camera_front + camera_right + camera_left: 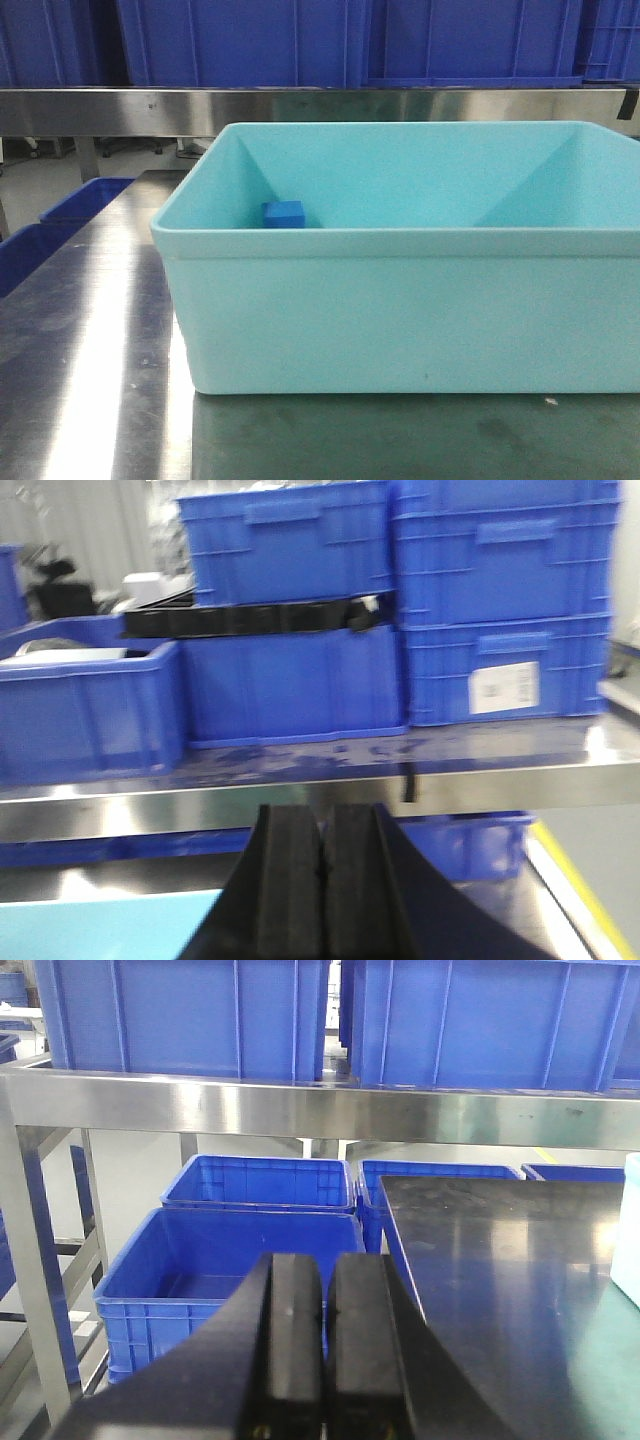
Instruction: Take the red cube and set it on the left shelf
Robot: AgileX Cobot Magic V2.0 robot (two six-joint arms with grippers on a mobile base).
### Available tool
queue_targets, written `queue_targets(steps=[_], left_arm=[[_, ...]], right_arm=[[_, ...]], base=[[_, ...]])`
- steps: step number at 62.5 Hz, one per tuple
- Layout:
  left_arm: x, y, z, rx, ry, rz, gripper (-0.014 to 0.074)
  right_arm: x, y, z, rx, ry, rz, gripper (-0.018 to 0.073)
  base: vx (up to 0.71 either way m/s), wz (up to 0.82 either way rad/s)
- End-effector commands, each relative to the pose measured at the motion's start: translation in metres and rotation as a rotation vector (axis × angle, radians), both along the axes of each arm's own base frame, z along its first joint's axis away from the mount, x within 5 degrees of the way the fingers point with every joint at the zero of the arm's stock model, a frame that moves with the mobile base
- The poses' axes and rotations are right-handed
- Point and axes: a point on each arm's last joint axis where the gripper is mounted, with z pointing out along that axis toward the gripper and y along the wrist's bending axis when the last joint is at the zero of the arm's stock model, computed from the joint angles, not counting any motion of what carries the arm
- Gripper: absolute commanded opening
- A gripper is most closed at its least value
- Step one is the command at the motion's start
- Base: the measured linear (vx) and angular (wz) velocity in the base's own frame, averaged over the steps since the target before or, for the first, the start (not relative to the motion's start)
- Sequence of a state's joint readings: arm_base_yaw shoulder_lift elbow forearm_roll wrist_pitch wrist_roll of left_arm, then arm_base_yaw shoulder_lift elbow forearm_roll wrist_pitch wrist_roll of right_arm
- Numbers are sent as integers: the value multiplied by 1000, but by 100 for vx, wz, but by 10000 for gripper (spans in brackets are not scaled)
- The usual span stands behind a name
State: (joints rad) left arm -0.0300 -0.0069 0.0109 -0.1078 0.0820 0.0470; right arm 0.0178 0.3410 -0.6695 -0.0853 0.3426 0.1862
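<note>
Ahead of you, the grey stainless-steel left shelf (300, 1110) bears deep-blue ribbed plastic crates (190, 1020). The pale teal plastic tub (400, 320) stands nearer. Your left gripper (327, 1305) and right gripper (322, 830) are pressed closed, empty. A small blue cube (284, 214) lies inside the tub, toward its left. You cannot tell where the red cube is.

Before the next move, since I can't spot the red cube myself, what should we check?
1. Red cube located: cannot tell; no view shows it, and the teal tub shows only a blue cube.
2. Left gripper empty: ok, shut on nothing.
3. Right gripper empty: ok, shut on nothing.
4. Jaws open for grasping: not ok, both shut.
5. Left shelf in sight: ok, steel rack bearing blue crates.
</note>
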Motion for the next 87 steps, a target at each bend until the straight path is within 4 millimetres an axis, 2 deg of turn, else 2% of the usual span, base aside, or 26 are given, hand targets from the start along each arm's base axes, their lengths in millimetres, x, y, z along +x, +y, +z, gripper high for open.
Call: queue_targets(steps=[1, 8, 13, 17, 28, 38, 49, 57, 73, 87], left_arm=[[0, 1, 1, -15, -79, 5, 102], [0, 1, 1, -15, -79, 5, 102], [0, 1, 1, -15, -79, 5, 102], [0, 1, 1, -15, -79, 5, 102], [0, 1, 1, -15, -79, 5, 102], [0, 1, 1, -15, -79, 5, 102], [0, 1, 1, -15, -79, 5, 102], [0, 1, 1, -15, -79, 5, 102], [0, 1, 1, -15, -79, 5, 102], [0, 1, 1, -15, -79, 5, 102]], right_arm=[[14, 6, 38, -7, -10, 77, 60], [36, 17, 58, -27, 147, 174, 60], [59, 32, 64, -50, 277, 251, 74], [74, 45, 68, -72, 356, 304, 141], [113, 86, 70, -129, 489, 427, 407], [146, 124, 51, -188, 628, 491, 519], [176, 153, 15, -224, 857, 480, 545], [194, 165, -11, -230, 955, 457, 545], [218, 181, -47, -198, 1059, 399, 545], [235, 179, -71, -146, 1145, 281, 545]], base=[[0, 0], [0, 0], [0, 0], [0, 0], [0, 0], [0, 0], [0, 0], [0, 0], [0, 0], [0, 0]])
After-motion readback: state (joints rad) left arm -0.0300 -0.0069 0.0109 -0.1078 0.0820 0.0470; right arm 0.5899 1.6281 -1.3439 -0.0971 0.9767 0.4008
